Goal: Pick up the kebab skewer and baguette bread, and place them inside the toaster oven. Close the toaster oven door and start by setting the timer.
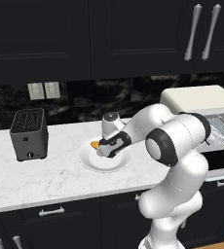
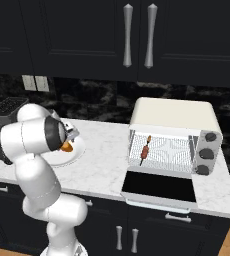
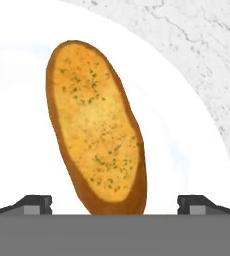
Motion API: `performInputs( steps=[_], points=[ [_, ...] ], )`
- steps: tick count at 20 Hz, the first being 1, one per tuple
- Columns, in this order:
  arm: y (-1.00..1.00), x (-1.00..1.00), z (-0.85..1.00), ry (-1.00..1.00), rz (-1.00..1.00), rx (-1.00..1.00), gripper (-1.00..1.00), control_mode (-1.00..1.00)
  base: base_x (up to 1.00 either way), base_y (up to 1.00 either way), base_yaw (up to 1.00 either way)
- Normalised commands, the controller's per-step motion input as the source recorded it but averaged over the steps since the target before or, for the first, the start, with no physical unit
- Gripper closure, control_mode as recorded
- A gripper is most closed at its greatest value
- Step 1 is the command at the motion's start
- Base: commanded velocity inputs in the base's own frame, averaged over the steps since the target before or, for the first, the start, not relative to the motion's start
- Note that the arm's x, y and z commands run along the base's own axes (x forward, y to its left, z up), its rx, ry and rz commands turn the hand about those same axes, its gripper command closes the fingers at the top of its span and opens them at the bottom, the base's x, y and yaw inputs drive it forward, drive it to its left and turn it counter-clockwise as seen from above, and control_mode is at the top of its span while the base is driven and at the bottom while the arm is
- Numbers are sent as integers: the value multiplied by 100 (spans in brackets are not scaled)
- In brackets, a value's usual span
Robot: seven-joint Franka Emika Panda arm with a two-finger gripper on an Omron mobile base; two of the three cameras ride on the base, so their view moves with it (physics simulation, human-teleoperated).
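End effector [image 3: 115, 204] gapes over baguette bread [image 3: 97, 127] on white plate [image 3: 187, 150].

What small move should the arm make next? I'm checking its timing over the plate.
Probably lower and close: the claw is open with the bread on the plate between its tips. The skewer already lies in the open toaster oven.

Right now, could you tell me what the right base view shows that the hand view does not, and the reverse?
The right base view alone shows the toaster oven, its door folded down open, and the kebab skewer lying on the rack inside. The hand view alone shows the herb-flecked top of the baguette bread, with the open fingers either side of its near end. Both show the white plate on the marble counter.
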Motion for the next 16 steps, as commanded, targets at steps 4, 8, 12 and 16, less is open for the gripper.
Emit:
performInputs(
  steps=[4,8,12,16],
  points=[
    [7,10,-16,0,0,0,-100,-100,0,0,0],
    [5,0,-18,0,0,0,-100,-100,0,0,0],
    [0,4,-8,0,1,0,-100,-100,0,0,0],
    [0,22,-2,0,1,0,-100,-100,0,0,0]
  ],
)
